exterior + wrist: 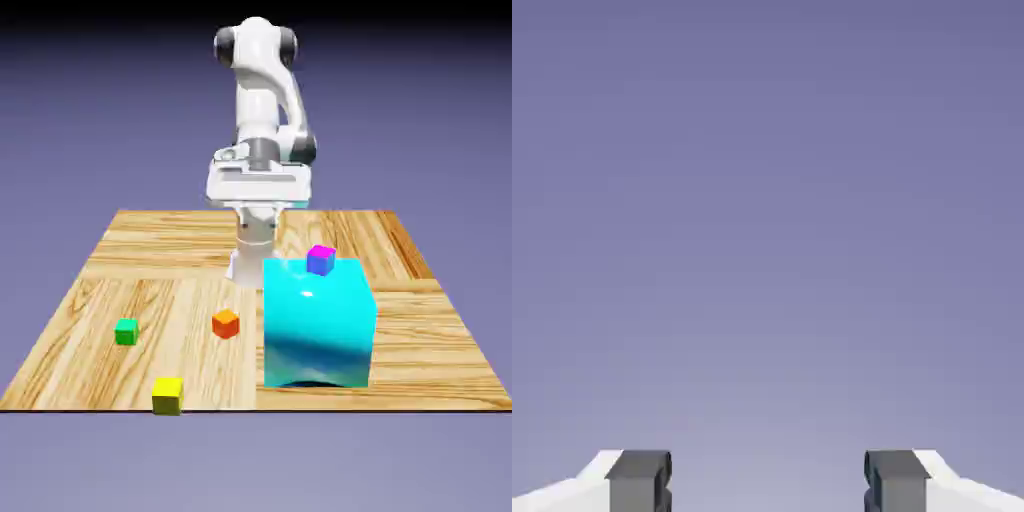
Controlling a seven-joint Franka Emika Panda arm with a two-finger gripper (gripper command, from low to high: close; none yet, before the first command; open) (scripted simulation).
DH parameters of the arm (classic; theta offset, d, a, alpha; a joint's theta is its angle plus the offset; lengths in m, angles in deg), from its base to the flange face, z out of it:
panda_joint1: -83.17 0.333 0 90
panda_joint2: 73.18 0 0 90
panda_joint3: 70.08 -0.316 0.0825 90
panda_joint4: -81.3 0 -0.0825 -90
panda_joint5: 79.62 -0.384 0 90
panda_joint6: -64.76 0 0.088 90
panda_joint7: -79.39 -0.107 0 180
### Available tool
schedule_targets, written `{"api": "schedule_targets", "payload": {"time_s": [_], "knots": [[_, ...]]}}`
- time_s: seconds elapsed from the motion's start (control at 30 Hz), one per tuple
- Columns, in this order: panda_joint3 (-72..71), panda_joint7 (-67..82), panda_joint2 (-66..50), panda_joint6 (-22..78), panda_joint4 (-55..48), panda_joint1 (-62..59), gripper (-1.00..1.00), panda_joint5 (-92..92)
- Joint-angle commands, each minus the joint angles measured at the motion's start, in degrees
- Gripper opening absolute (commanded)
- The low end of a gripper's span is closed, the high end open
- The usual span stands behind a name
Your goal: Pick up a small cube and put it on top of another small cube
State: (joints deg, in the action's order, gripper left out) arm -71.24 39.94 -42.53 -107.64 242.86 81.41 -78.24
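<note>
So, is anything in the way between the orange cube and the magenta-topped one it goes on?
Yes, the big cyan block rises beside the orange cube; the magenta-topped cube seems perched on it, so a high lift looks needed.

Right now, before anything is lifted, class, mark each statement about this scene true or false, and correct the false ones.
1. The green cube lies further to the exterior view's left than the orange cube. True.
2. The hand is closed on the orange cube. False: it is open and empty, and that cube is on the wooden table.
3. The cyan block is smaller than the yellow cube. False: it is far bigger.
4. The small cube with blue sides has a magenta top. True.
</note>
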Motion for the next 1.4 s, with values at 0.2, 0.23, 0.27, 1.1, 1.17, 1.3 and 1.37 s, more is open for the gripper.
{"api": "schedule_targets", "payload": {"time_s": [0.2, 0.23, 0.27, 1.1, 1.17, 1.3, 1.37], "knots": [[-5.4, 17.4, -9.6, 9.3, 1.2, -14.2, 0.0, 6.0], [-6.2, 19.9, -11.0, 10.7, 1.4, -16.3, 0.0, 6.9], [-6.9, 22.4, -12.4, 12.0, 1.5, -18.3, 0.0, 7.8], [-0.9, 5.3, -42.9, 5.9, 3.2, -22.3, -1.0, 51.9], [-2.8, 9.0, -40.1, 7.4, 4.0, -22.7, -1.0, 46.9], [-6.5, 16.4, -34.7, 10.6, 5.6, -23.6, -1.0, 37.0], [-8.4, 20.1, -31.9, 12.1, 6.4, -24.1, -1.0, 32.0]]}}
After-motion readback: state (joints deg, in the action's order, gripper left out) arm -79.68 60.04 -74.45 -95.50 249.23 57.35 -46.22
